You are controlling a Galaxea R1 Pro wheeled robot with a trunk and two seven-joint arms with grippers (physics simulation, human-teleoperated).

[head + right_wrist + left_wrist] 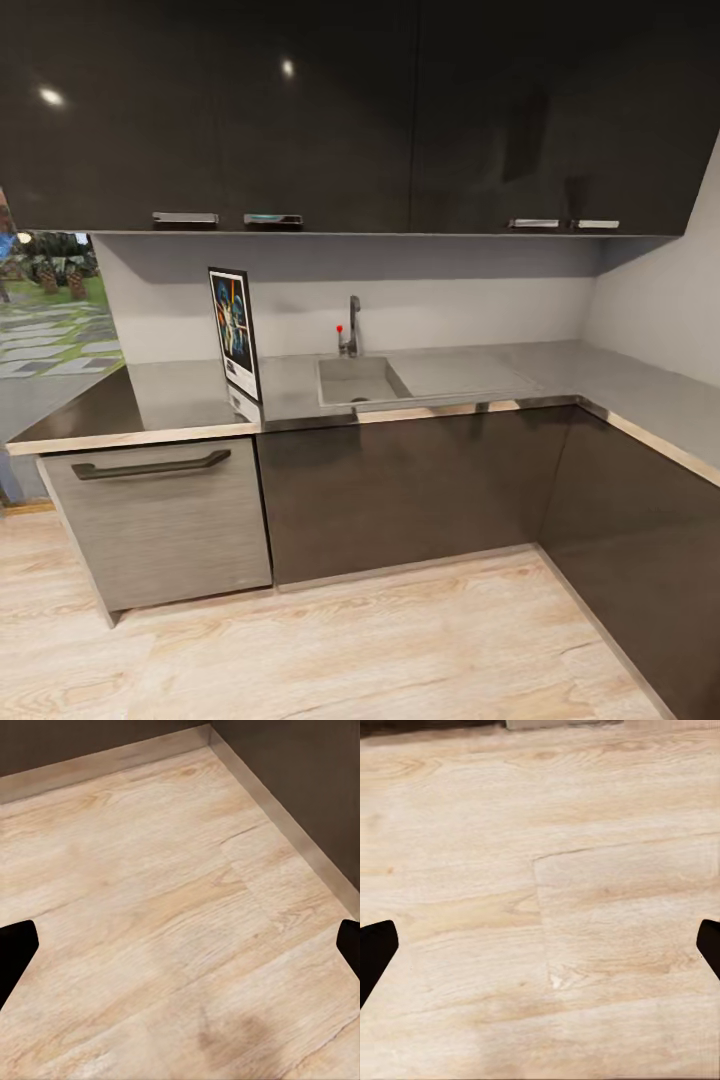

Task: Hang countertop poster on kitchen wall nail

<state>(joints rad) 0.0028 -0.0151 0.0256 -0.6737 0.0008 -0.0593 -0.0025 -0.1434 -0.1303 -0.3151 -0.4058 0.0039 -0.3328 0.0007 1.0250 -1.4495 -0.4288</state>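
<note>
The poster stands upright on the grey kitchen countertop, just left of the inset sink, turned edge-on so its blue-black artwork and white border face left. Its reflection shows on the slab below it. In the left wrist view my left gripper hangs over bare wooden floor with its dark fingertips far apart, open and empty. My right gripper is likewise open and empty over the floor, near the corner of the cabinet plinth.
Dark wall cabinets hang above the counter. A steel tap stands behind the sink. Dark base cabinets and a grey dishwasher front with a handle are below. The counter turns along the right wall. Light wooden floor lies in front.
</note>
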